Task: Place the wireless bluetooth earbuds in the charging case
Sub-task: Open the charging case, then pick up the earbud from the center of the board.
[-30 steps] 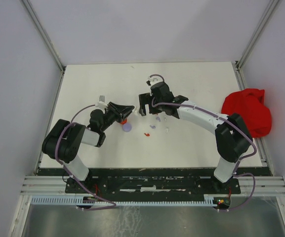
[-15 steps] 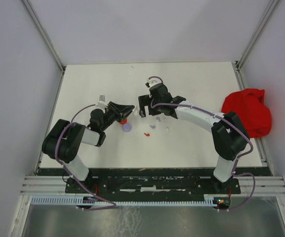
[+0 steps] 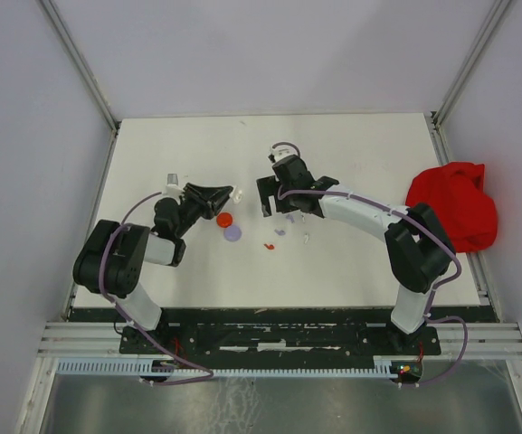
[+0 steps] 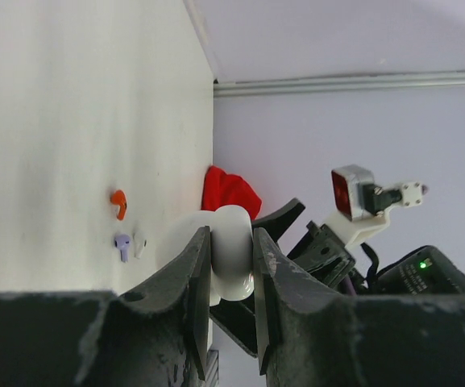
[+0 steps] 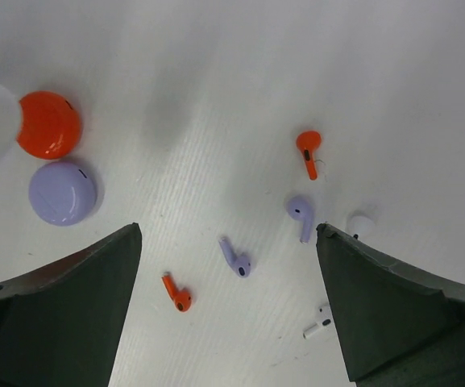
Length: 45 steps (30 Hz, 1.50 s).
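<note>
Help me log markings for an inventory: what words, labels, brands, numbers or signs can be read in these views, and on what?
None: no view shows readable text.
The white case, red disc, purple disc and red cloth show plain surfaces.
The earbuds bear only tiny dark dots, not characters.
A green light on a black housing has no legend beside it.

Lighting: bright, even, diffuse. Shadows: faint, soft-edged on table (image 5: 417, 81) at 11 o'clock. Focus: right gripper fingers (image 5: 55, 314) apparently blurred, 7 and 5 o'clock
</note>
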Tool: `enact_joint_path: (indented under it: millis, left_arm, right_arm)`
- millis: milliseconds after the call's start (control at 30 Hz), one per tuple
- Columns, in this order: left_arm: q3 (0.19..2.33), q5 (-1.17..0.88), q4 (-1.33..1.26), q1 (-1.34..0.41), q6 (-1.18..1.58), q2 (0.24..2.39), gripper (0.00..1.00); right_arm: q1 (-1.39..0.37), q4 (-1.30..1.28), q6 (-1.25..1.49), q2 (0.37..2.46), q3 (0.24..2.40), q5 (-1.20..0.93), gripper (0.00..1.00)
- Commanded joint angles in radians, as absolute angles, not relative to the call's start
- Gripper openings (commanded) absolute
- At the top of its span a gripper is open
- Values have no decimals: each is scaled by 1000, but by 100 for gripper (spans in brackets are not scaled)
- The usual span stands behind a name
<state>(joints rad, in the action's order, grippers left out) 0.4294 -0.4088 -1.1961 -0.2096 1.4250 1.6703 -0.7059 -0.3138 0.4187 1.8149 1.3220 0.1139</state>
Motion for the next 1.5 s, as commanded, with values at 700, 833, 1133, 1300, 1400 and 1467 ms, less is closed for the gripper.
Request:
enact_joint_path:
  millis: [700, 833, 1133, 1300, 1400, 1467]
  left_arm:
    - [376, -452, -1325, -172, 1477, 1641, 3]
    - [376, -452, -1325, -171, 1477, 1641, 3]
    - [377, -454, -1328, -171, 1480, 1644, 3]
    - [376, -455, -1328, -170, 1480, 1647, 3]
    - [377, -455, -1331, -171, 1480, 1649, 3]
    - [375, -457, -1333, -171, 1482, 1653, 3]
  right_arm:
    - [-700, -486, 290, 1886, 1442, 237, 85]
    - [-699, -489, 290, 1890, 1446, 236, 84]
    - [-675, -587, 333, 1925, 1493, 306, 81]
    - [-641, -613, 347, 1931, 1479, 310, 78]
    - [-630, -623, 351, 1939, 1477, 308, 76]
    - [-621, -628, 354, 1948, 1477, 304, 73]
